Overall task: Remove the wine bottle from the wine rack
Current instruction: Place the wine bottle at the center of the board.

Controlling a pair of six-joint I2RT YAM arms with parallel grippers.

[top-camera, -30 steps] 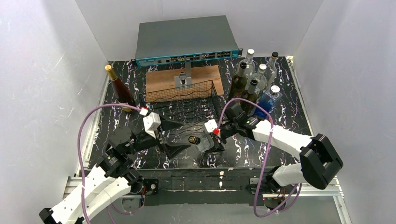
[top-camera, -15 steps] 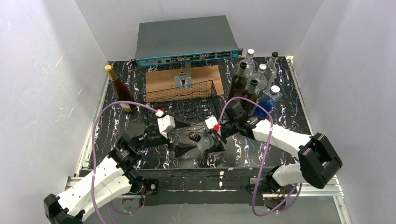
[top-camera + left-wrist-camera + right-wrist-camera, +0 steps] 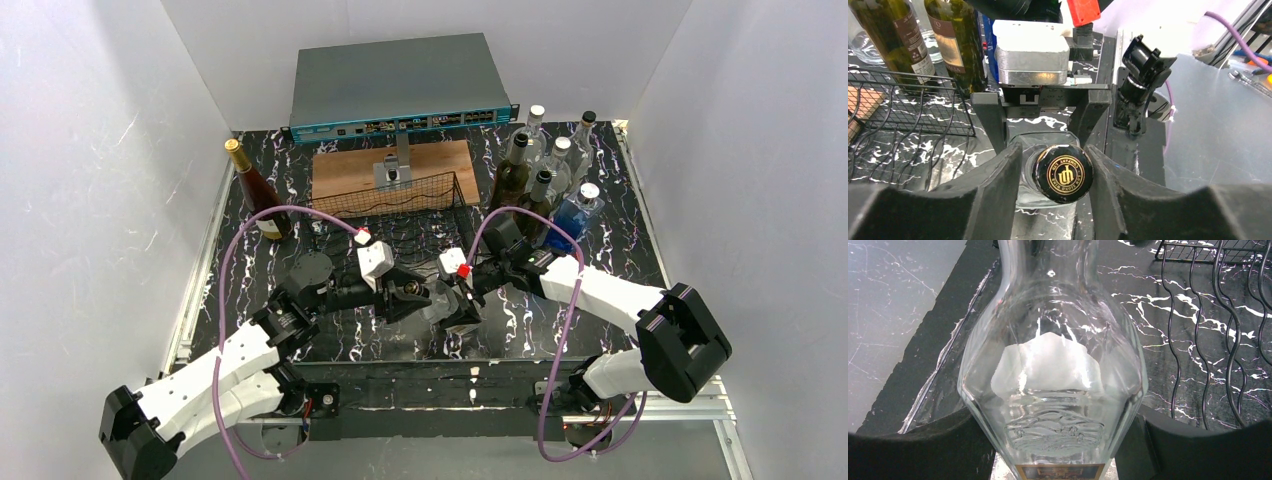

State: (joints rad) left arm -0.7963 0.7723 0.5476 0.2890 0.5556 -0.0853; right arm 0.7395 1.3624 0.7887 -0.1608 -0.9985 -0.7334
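Observation:
A clear glass wine bottle (image 3: 434, 301) lies level just in front of the near edge of the black wire wine rack (image 3: 400, 215), its black gold-printed cap (image 3: 1063, 173) pointing left. My right gripper (image 3: 456, 306) is shut on the bottle's wide body (image 3: 1053, 365), with a finger on each side, in the right wrist view (image 3: 1053, 440). My left gripper (image 3: 405, 293) has come in from the left and closed round the cap (image 3: 1054, 172). Its fingers sit on either side of the cap. Rack wires (image 3: 1228, 340) run behind the bottle.
A grey network switch (image 3: 395, 85) stands at the back, with a wooden board (image 3: 390, 165) in front of it. Several upright bottles (image 3: 545, 170) cluster at the back right. One dark bottle with a gold top (image 3: 255, 190) stands at the left. White walls enclose the table.
My left arm has swung right to the bottle's cap, and its jaws have gone from wide open to closed round it. The right gripper and the bottle have stayed put.

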